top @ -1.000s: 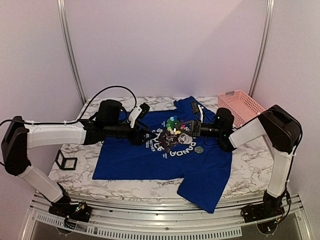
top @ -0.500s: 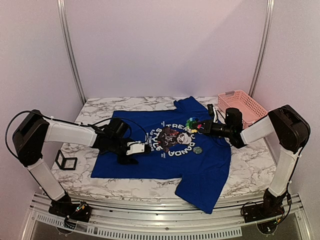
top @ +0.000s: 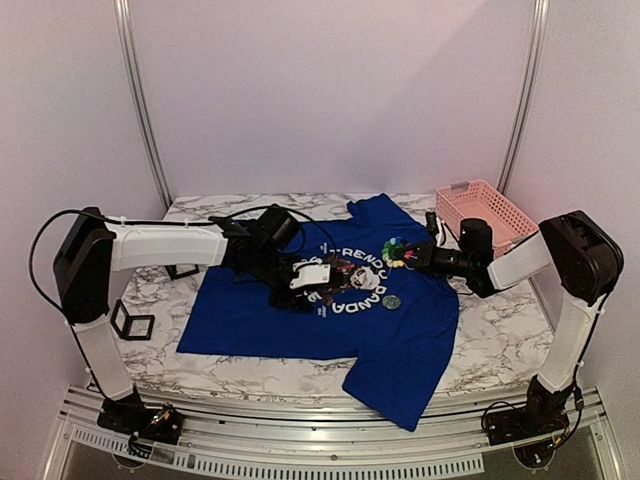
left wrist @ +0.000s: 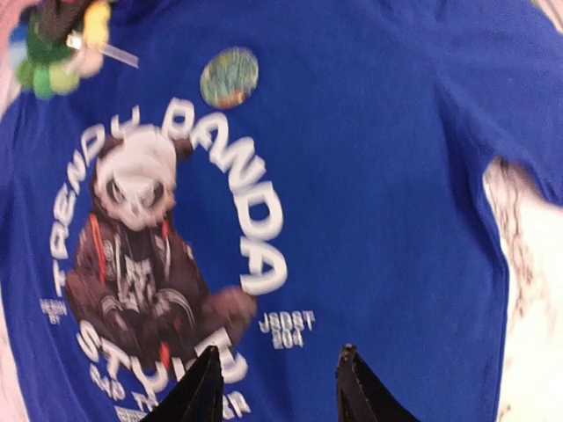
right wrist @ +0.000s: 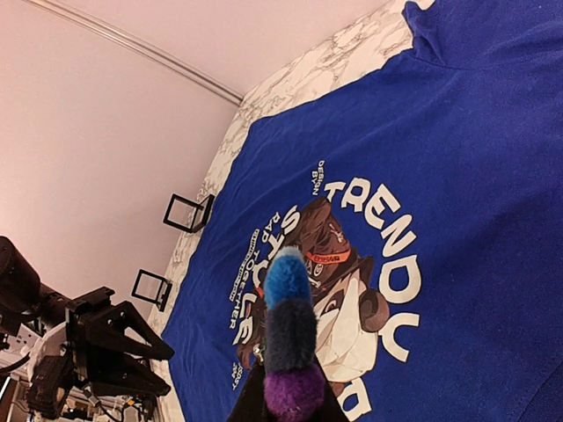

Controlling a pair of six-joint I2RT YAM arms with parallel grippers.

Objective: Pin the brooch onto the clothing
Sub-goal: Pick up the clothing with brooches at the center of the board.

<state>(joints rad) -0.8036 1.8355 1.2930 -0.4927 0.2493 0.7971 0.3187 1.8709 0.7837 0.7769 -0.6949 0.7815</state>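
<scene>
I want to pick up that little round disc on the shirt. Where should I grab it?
Probably pinch it across its rim, coming straight down from above: the disc lies flat on the blue T-shirt, so only its thin edge gives two opposite sides to squeeze.

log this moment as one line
left gripper: open, over print | right gripper: holding brooch over T-shirt | brooch: not yet pinned

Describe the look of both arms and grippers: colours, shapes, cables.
Both arms pair white tubular links with bulky black joint housings. The left arm carries a looping black cable, and the left gripper has pointed black fingers. On the right arm, the right gripper is black too.
</scene>
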